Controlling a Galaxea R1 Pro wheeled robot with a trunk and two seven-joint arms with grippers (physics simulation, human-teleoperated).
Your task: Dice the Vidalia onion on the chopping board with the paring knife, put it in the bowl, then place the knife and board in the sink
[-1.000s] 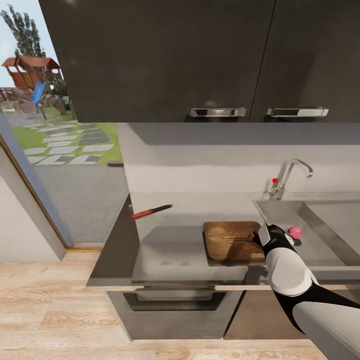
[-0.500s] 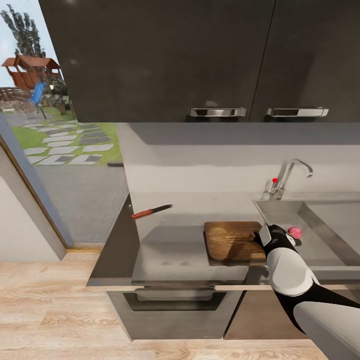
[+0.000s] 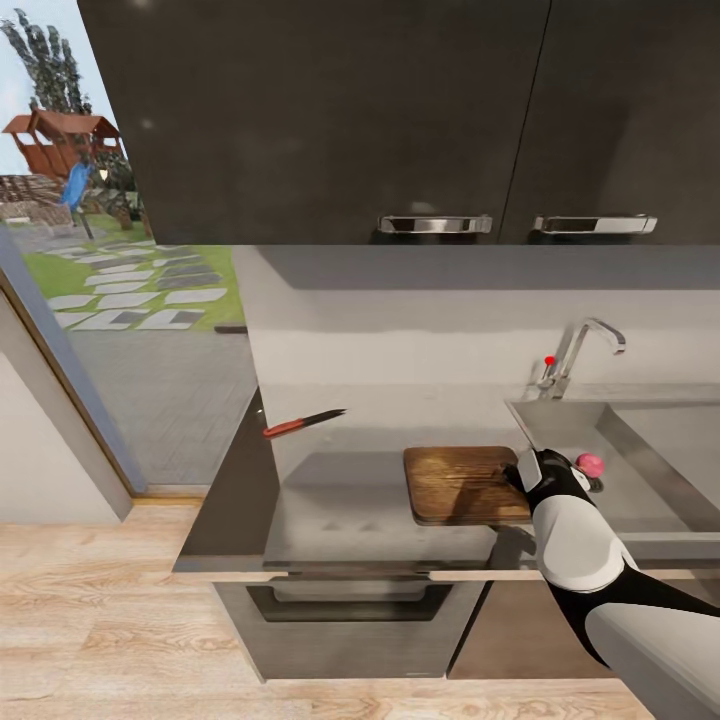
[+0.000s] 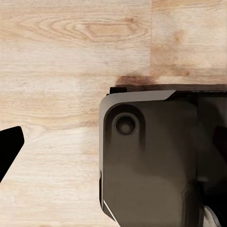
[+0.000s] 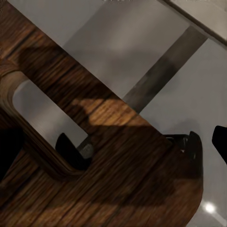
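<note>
The brown chopping board (image 3: 460, 484) lies on the grey countertop (image 3: 345, 495), just left of the steel sink (image 3: 650, 450). My right gripper (image 3: 521, 470) is at the board's right end, open, its black fingers (image 5: 5, 151) spread over the board's handle cut-out (image 5: 42, 118). A small pink round onion (image 3: 590, 464) sits in the sink just beyond my right wrist. The paring knife (image 3: 303, 423), with its red handle, lies near the counter's left end. My left gripper (image 4: 113, 146) hangs open over the wooden floor. The bowl is out of view.
A chrome tap (image 3: 585, 350) stands behind the sink. Dark wall cabinets (image 3: 400, 120) hang above the counter. The counter ends at the left by a glass door (image 3: 120, 330). In the left wrist view my dark base (image 4: 151, 161) stands on the floor.
The chopping board has shifted slightly left and turned a little under my right gripper. The knife and onion have not moved.
</note>
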